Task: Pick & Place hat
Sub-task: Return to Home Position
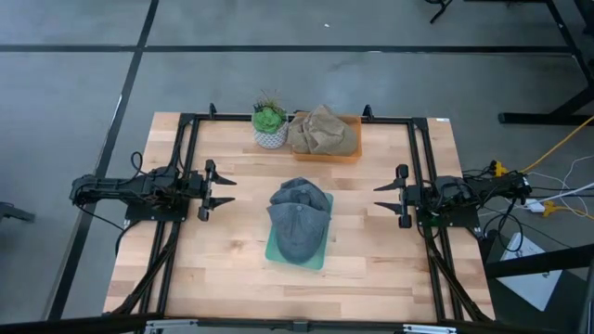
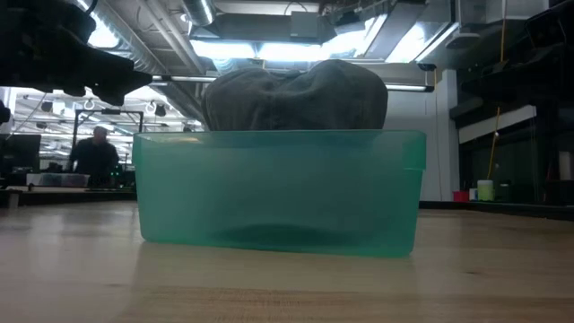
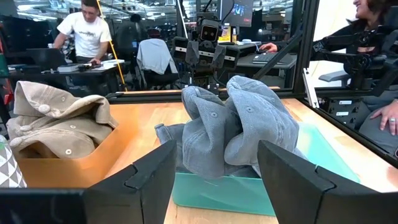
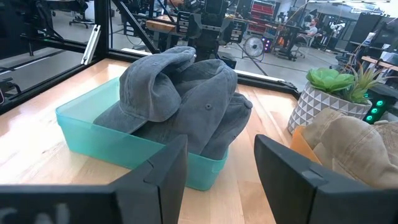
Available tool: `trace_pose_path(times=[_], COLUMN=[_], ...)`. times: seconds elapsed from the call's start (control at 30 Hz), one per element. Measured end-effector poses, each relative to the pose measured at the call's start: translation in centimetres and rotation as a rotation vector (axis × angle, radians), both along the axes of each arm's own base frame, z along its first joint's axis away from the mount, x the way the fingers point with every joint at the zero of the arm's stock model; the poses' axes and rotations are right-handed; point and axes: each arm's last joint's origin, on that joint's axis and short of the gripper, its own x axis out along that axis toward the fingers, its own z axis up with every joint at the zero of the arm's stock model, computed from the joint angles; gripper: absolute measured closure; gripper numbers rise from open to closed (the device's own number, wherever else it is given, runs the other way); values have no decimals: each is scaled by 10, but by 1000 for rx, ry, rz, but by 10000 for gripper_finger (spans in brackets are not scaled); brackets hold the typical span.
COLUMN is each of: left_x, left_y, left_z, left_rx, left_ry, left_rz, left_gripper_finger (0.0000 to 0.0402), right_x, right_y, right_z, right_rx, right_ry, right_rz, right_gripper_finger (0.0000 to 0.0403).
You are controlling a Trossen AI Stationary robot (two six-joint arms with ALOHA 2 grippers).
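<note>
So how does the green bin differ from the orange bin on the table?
The green bin sits mid-table; the orange bin sits at the table's edge beside the potted plant. The green bin holds grey-blue caps; the orange bin holds tan hats. Both are heaped above their rims.

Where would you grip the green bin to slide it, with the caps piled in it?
I'd pinch the wall of the green bin at the end nearest the front edge of the table, from above, one finger inside. Its rim shows bare there; the blue caps cover the far end's rim. The left gripper and right gripper wait open on either side.
</note>
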Motion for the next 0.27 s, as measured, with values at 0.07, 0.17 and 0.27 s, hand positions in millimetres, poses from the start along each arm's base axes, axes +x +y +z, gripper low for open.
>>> trace_pose_path(times=[0.07, 0.17, 0.27], left_x=[0, 0, 0], left_y=[0, 0, 0], left_z=[0, 0, 0], left_rx=[0, 0, 0], left_ry=[0, 0, 0], left_rz=[0, 0, 0], left_gripper_finger=[181, 182, 183], right_x=[0, 0, 0], right_y=[0, 0, 0], right_z=[0, 0, 0], right_rx=[0, 0, 0], right_ry=[0, 0, 0], right_rz=[0, 1, 0], right_gripper_finger=[218, 218, 218])
